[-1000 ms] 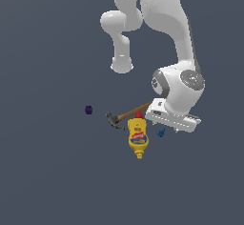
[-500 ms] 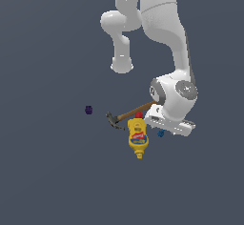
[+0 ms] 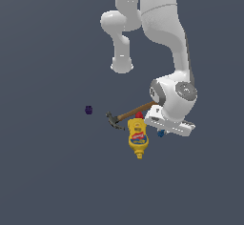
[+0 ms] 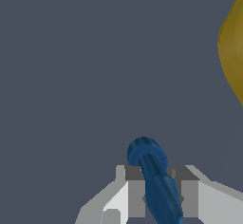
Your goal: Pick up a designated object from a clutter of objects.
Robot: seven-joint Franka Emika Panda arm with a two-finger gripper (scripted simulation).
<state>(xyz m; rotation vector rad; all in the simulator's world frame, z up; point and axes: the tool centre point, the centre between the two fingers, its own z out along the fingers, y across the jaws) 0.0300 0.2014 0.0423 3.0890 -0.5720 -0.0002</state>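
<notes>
The small bright-blue elongated piece [image 4: 155, 184] lies lengthwise between the white gripper's [image 4: 159, 197] fingers, which look narrowed beside it; whether they grip, I cannot tell.

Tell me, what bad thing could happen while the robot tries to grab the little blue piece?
The blue piece sits between the fingers of the end effector, but the wrist view does not show whether they are pressing on it, so it might slip out. The mustard bottle lies very close, so the end effector could bump it. The hammer is near too.
</notes>
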